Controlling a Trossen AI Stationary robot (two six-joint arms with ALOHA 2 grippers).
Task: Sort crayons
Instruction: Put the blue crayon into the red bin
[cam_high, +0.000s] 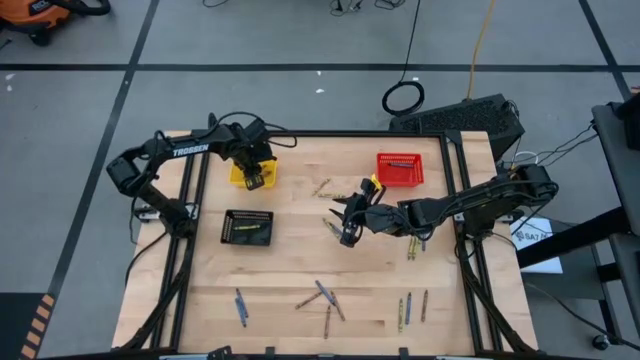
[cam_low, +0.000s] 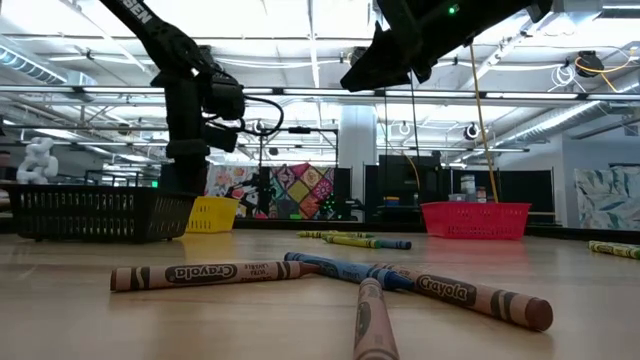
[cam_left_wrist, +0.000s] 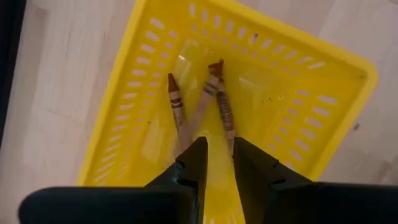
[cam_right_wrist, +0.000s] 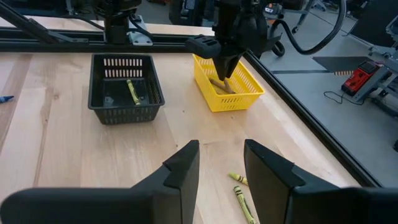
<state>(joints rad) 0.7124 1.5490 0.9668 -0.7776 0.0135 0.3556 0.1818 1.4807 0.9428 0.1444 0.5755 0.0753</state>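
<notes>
My left gripper (cam_left_wrist: 219, 146) points down into the yellow basket (cam_left_wrist: 348, 68), open, with nothing between its fingers. Three brown crayons (cam_left_wrist: 217, 93) lie on the basket's floor just below the fingertips, which hide their near ends. My right gripper (cam_right_wrist: 221, 155) hovers open over the middle of the table (cam_high: 345, 225), holding nothing. Loose crayons lie flat on the wood: several near the front edge (cam_high: 320, 295), some mid-table (cam_high: 322, 187), and yellow-green ones below my right gripper (cam_right_wrist: 239, 186). One yellow-green crayon (cam_right_wrist: 132, 91) lies in the black basket (cam_high: 247, 227).
A red basket (cam_high: 400, 168) stands at the far right of the table. The black basket stands just nearer than the yellow one (cam_high: 252, 172). Black frame rails (cam_high: 190, 200) run along the table's left, right and far edges. Bare wood (cam_high: 290, 255) lies between the baskets and the front crayons.
</notes>
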